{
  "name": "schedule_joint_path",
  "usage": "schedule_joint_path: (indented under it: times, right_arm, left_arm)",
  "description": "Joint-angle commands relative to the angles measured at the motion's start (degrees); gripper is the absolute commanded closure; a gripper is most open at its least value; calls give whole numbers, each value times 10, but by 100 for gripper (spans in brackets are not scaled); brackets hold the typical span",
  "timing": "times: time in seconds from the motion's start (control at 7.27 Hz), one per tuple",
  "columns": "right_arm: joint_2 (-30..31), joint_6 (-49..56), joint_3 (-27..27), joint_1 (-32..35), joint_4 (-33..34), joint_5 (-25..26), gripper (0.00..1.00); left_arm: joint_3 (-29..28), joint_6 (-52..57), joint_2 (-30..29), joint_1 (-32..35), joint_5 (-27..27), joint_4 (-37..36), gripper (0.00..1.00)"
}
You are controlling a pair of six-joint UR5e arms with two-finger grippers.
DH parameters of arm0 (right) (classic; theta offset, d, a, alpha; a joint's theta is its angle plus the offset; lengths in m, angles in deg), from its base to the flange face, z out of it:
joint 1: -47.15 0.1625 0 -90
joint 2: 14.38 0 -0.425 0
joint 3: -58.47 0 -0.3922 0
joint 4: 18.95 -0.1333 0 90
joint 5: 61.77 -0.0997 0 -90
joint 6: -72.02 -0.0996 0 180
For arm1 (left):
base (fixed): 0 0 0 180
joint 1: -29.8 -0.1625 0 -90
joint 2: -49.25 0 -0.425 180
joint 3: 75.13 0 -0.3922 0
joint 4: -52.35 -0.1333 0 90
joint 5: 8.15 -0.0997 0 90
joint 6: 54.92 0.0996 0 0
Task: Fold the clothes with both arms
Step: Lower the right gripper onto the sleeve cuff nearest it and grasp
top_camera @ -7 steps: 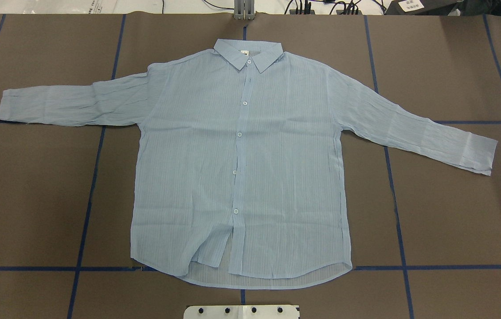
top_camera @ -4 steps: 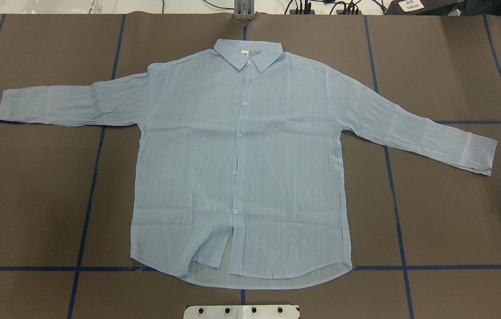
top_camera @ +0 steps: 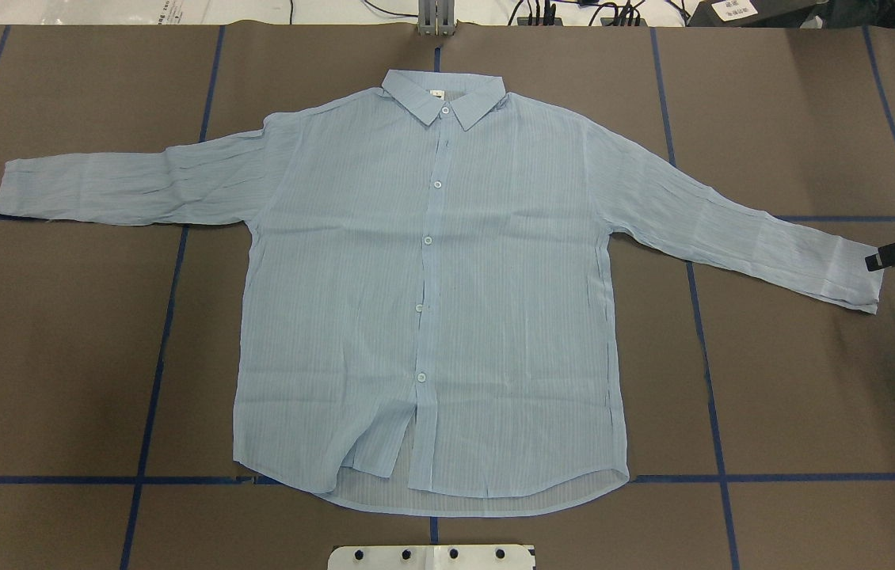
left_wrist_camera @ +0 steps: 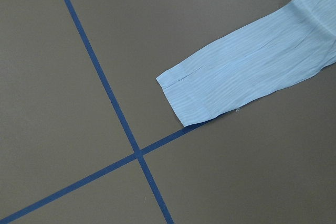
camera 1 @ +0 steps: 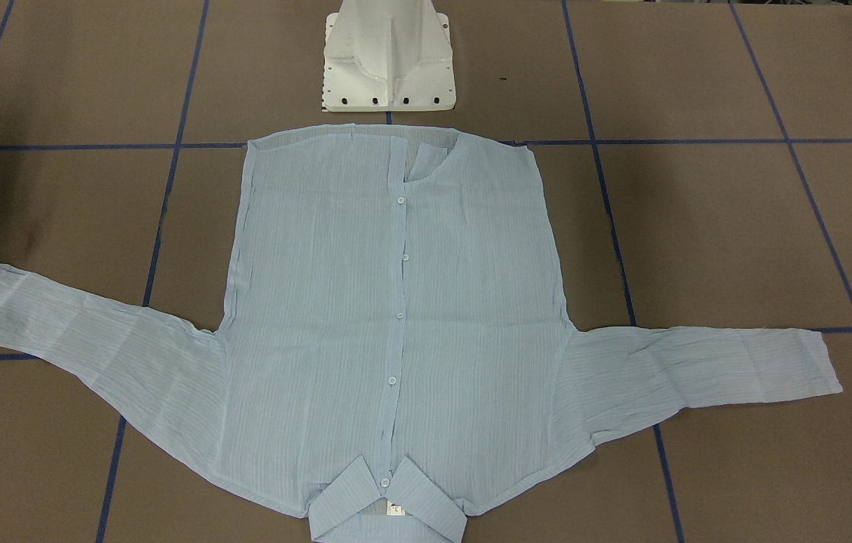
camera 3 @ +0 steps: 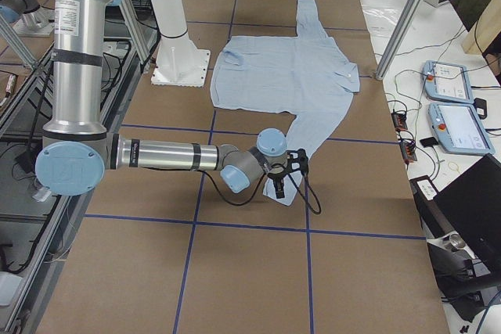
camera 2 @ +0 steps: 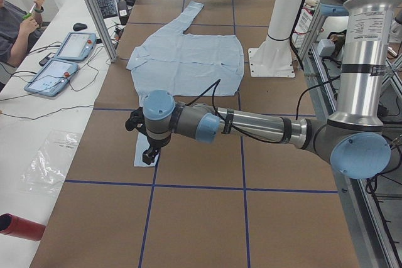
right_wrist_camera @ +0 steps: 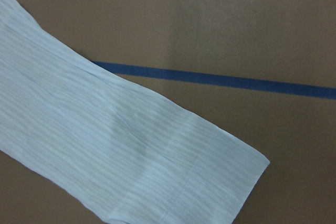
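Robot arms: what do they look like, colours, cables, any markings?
Both the left arm and the right arm are grey metal tubes with light blue joint caps. A white printed label wraps each upright tube. Loose black cables run to each wrist, ending in a black left gripper and right gripper.

A brown table (top_camera: 43, 356) is crossed by blue tape lines (top_camera: 59, 480). Beside the table a white bench (camera 2: 12, 155) is set, on which two tablets (camera 2: 76, 46) and a keyboard (camera 2: 114, 3) are laid.
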Motion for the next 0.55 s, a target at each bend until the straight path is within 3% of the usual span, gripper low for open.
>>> schedule_joint_path:
  times: [0.0, 0.41]
  right_arm:
    - [2, 1, 12, -19, -3, -2, 1]
    - [-6, 4, 40, -33, -1, 2, 6]
  left_arm:
    - [-1, 1, 0, 0, 1, 0, 1]
    - [1, 1, 0, 0, 1, 0, 1]
